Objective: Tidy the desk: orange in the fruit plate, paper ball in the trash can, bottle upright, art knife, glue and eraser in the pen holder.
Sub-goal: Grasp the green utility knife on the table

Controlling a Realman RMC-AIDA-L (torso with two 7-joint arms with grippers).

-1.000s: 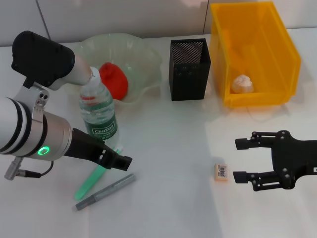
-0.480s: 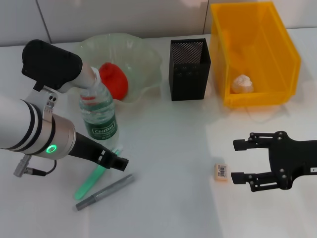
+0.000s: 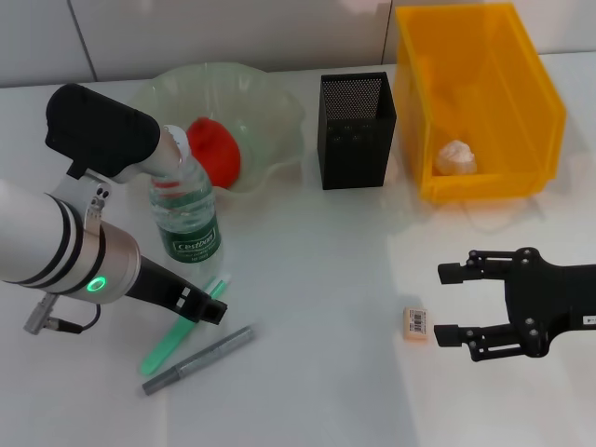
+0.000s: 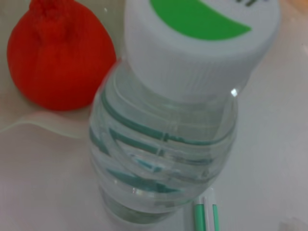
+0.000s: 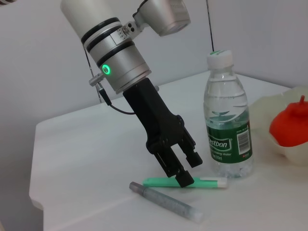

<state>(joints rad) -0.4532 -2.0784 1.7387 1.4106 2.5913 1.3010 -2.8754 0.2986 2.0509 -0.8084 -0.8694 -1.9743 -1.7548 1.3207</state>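
The bottle [image 3: 186, 219] stands upright next to the fruit plate [image 3: 270, 102], which holds the orange [image 3: 214, 149]. The left wrist view looks down on the bottle's white cap [image 4: 202, 38], with the orange [image 4: 57, 57] to the left of it. My left gripper [image 3: 207, 309] is open and empty, just over the green art knife [image 3: 172, 337]. The grey glue stick [image 3: 197, 360] lies beside the knife. The right wrist view shows the left gripper [image 5: 189, 168] above both. My right gripper [image 3: 444, 303] is open, just right of the eraser [image 3: 416, 322]. The paper ball [image 3: 454, 156] lies in the trash can [image 3: 545, 112].
The pen holder [image 3: 357, 135] stands between the fruit plate and the trash can at the back. The knife and glue stick lie near the table's front left edge.
My left gripper has drawn back to the left and a little lower, closer over the green art knife. The right gripper has barely shifted.
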